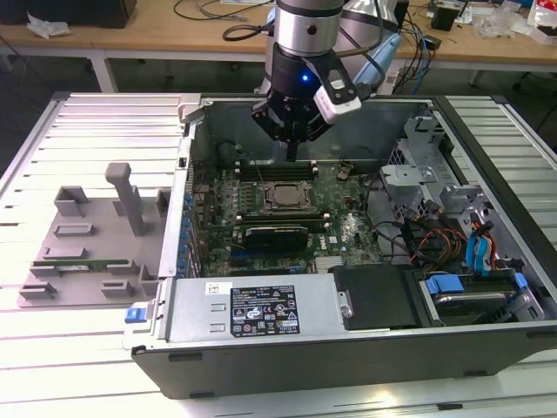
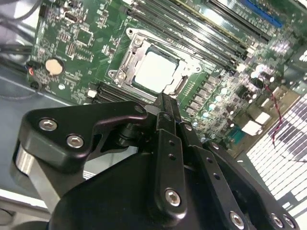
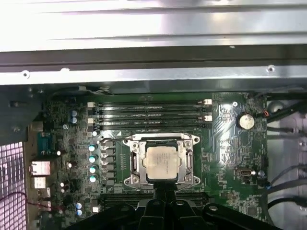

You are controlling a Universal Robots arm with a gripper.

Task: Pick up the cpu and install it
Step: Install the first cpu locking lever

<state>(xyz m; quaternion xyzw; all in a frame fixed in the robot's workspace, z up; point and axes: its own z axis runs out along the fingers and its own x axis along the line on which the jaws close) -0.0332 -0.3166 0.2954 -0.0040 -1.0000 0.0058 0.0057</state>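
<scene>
One square silvery cpu seated flat in metal socket frame.

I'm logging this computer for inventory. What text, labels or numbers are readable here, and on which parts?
None can be read.
Black label on the grey metal cover: print too small.
Circuit board markings: too blurred.
Chip in its socket: no legible marking.
Gripper: no text.

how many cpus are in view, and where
1: the cpu sits in the socket frame on the motherboard, just beyond the gripper; others may be hidden.
</scene>
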